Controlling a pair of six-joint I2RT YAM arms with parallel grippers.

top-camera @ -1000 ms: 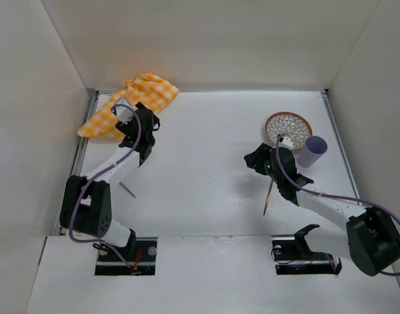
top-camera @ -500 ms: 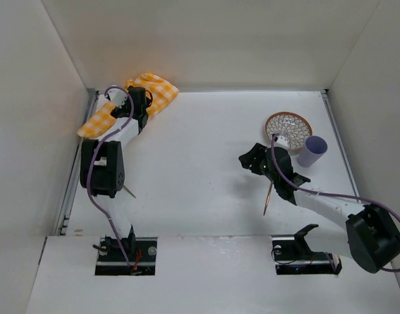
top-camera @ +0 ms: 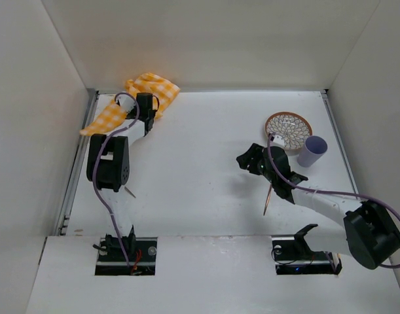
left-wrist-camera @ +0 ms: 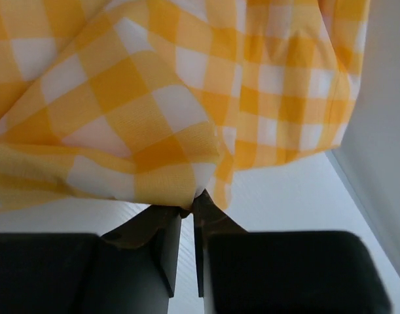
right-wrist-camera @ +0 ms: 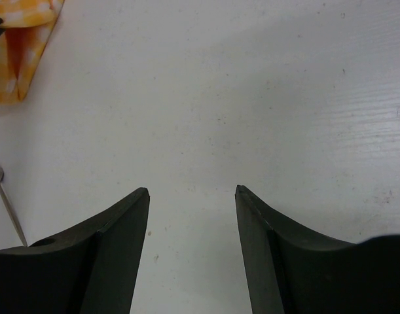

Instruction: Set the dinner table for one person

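Bench (top-camera: 200, 150): white rectangular surface that filled the floor of the white-walled enclosure, with metal rails along its left and right edges. Both arms reached out over it from the near edge.
Left tool (left-wrist-camera: 186, 212): sat at the far-left corner of the bench, over the cloth. In the wrist view its fingers stood almost together, pinching a small fold of fabric between the tips.
Checked cloth (top-camera: 150, 87): yellow and white, rumpled. It lay in the far-left corner close to the back wall, with one end trailing toward the left rail. In the left wrist view it was bunched at the pinched fold.
Right tool (right-wrist-camera: 192, 191): jaws stood wide apart with nothing between them and bare bench below. In the top view it sat right of centre, on the near-left side of the plate.
Patterned plate (top-camera: 288, 124): round, with a brown rim and a lattice design. It lay flat on the far-right part of the bench.
Lilac cup (top-camera: 312, 150): stood just beside the plate on its near-right side. Whether they touched could not be told.
Brown utensil (top-camera: 268, 195): thin, lying on the bench under the right forearm. Its kind could not be told.
Fork (right-wrist-camera: 6, 203): metal, at the left edge of the right wrist view. It lay on the bench, its lower end hidden behind a finger.
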